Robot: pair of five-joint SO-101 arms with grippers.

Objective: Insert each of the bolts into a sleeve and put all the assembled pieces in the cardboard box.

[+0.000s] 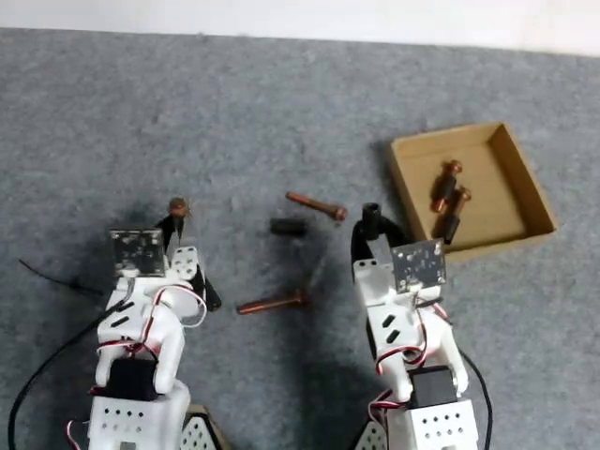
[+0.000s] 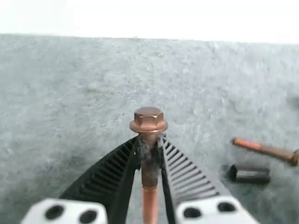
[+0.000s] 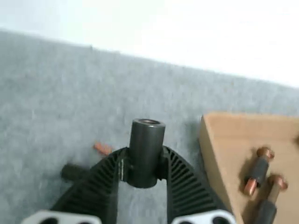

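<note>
- As both arms are sitting side by side in the high view, the left gripper is pinching a copper bolt head-up. The right gripper is clasping a black sleeve upright, well apart on the bolt's right.
- A spare sleeve, a far loose bolt and a near loose bolt are lying flat between the arms.
- The cardboard box is sitting nearer the right arm, carrying 2 assembled pieces.
- From the left wrist view, the fingers are closing narrowly on the bolt's shank. Its long axis is running along them, with the hex head past the tips.
- From the right wrist view, the fingers are gripping the sleeve's lower half, with its open bore facing away from the wrist.
- Insertion is likely depending on lining up those 2 axes.
- No lettering is reading legibly anywhere.
</note>
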